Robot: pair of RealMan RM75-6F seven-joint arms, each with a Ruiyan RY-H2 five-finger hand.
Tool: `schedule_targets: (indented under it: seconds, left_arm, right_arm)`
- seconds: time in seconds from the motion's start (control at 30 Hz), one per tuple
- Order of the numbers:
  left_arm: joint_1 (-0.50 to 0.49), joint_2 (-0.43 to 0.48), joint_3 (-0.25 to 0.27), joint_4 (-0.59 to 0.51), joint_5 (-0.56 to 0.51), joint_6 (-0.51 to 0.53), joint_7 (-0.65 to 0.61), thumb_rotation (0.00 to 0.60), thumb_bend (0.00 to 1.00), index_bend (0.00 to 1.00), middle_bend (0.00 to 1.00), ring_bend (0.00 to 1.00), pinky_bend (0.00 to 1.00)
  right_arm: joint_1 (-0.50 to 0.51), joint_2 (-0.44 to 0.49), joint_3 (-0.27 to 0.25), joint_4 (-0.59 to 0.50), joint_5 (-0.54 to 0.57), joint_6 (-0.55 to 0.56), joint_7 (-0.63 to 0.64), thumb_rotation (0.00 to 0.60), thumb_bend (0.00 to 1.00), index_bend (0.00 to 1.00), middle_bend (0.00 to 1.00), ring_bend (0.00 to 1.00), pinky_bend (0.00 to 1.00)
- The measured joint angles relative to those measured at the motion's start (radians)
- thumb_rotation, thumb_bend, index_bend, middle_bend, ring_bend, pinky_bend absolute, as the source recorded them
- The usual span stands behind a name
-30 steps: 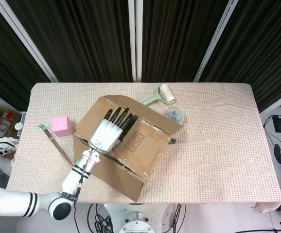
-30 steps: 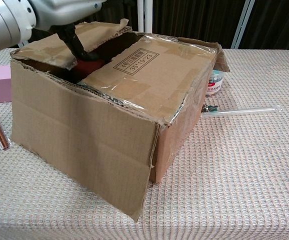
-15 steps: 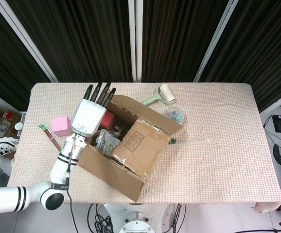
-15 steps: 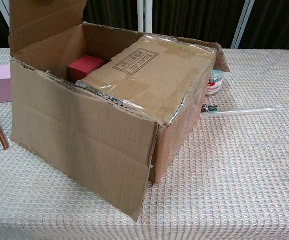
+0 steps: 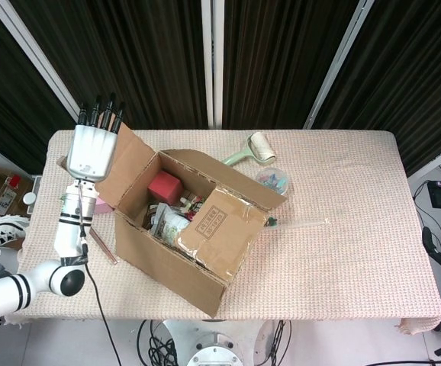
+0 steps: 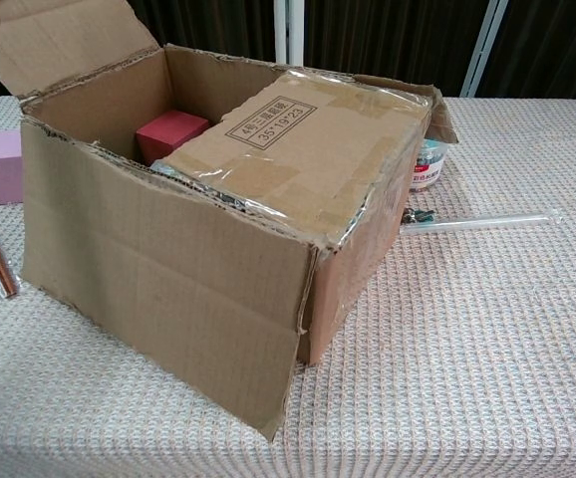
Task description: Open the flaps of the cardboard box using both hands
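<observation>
Fingers of the left hand (image 5: pixel 91 149) are straight and spread, holding nothing, their backs turned away from the raised flap (image 5: pixel 125 164) just beside them. Cardboard box (image 5: pixel 194 229) sits mid-bench, right flap (image 6: pixel 303 144) still shut; right hand off the table, at the right edge of view.

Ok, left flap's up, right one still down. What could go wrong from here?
The left hand only rests against the raised left flap; if it pulls away, the flap may fall further open. The right flap lies over packed items, which could snag. Lifting it may push the box onto the cup beside it.
</observation>
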Motion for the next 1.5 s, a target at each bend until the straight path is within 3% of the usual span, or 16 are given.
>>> schedule_targets:
  seconds: [0.1, 0.17, 0.2, 0.3, 0.37, 0.57, 0.7, 0.87, 1.03, 1.17, 1.3, 1.5]
  left_arm:
    - [0.019, 0.01, -0.003, -0.004, 0.003, 0.004, -0.045, 0.6, 0.24, 0.0, 0.0, 0.06, 0.18]
    - [0.035, 0.022, -0.009, -0.019, 0.002, 0.004, -0.091, 0.598, 0.18, 0.0, 0.0, 0.06, 0.19]
    - [0.043, 0.029, -0.011, -0.029, 0.001, 0.002, -0.116, 0.575, 0.15, 0.0, 0.0, 0.06, 0.19]
    - [0.077, 0.065, -0.014, -0.07, 0.012, -0.013, -0.232, 0.394, 0.09, 0.0, 0.02, 0.06, 0.19]
    - [0.113, 0.103, -0.01, -0.101, 0.033, -0.023, -0.339, 0.325, 0.04, 0.0, 0.03, 0.06, 0.19]
    - [0.284, 0.213, 0.038, -0.141, 0.166, 0.015, -0.686, 0.257, 0.0, 0.05, 0.07, 0.06, 0.19]
    - [0.44, 0.281, 0.113, -0.123, 0.277, 0.071, -0.883, 0.215, 0.0, 0.08, 0.07, 0.06, 0.19]
    - [0.603, 0.342, 0.234, -0.06, 0.447, 0.16, -1.078, 0.214, 0.0, 0.08, 0.08, 0.06, 0.19]
    - [0.708, 0.353, 0.321, 0.007, 0.564, 0.251, -1.146, 0.211, 0.0, 0.08, 0.09, 0.06, 0.19]
    - [0.756, 0.322, 0.35, 0.055, 0.623, 0.293, -1.153, 0.21, 0.0, 0.08, 0.09, 0.06, 0.19]
    - [0.787, 0.288, 0.368, 0.087, 0.66, 0.309, -1.162, 0.212, 0.0, 0.08, 0.1, 0.06, 0.19]
    - [0.804, 0.27, 0.371, 0.111, 0.69, 0.321, -1.168, 0.207, 0.0, 0.08, 0.1, 0.06, 0.19]
  right_arm:
    - [0.007, 0.002, -0.003, -0.008, -0.016, -0.004, -0.006, 0.6, 0.23, 0.0, 0.0, 0.0, 0.0]
    - [0.015, 0.006, -0.006, -0.015, -0.034, -0.011, -0.013, 0.6, 0.23, 0.0, 0.0, 0.0, 0.0]
    - [0.02, 0.009, -0.008, -0.018, -0.044, -0.015, -0.017, 0.6, 0.22, 0.0, 0.0, 0.0, 0.0]
    - [0.044, 0.029, -0.019, -0.027, -0.093, -0.045, -0.034, 0.6, 0.2, 0.0, 0.0, 0.0, 0.0]
    - [0.07, 0.057, -0.024, -0.042, -0.124, -0.085, -0.062, 0.6, 0.19, 0.0, 0.0, 0.0, 0.0]
    - [0.178, 0.147, -0.015, -0.17, -0.145, -0.276, -0.157, 0.6, 0.21, 0.0, 0.0, 0.0, 0.0]
    - [0.277, 0.18, 0.011, -0.26, -0.111, -0.438, -0.228, 0.6, 0.24, 0.0, 0.0, 0.0, 0.0]
    - [0.445, 0.188, 0.064, -0.35, 0.029, -0.678, -0.335, 0.6, 0.31, 0.0, 0.0, 0.0, 0.0]
    - [0.637, 0.159, 0.117, -0.383, 0.259, -0.876, -0.437, 0.6, 0.49, 0.0, 0.03, 0.0, 0.0]
    - [0.804, 0.118, 0.138, -0.369, 0.461, -0.983, -0.532, 0.6, 0.64, 0.03, 0.07, 0.0, 0.0]
    - [0.977, 0.064, 0.134, -0.329, 0.663, -1.054, -0.632, 0.6, 0.78, 0.13, 0.1, 0.0, 0.0]
    - [1.226, -0.034, 0.059, -0.243, 0.931, -1.094, -0.795, 0.6, 0.85, 0.15, 0.11, 0.0, 0.0]
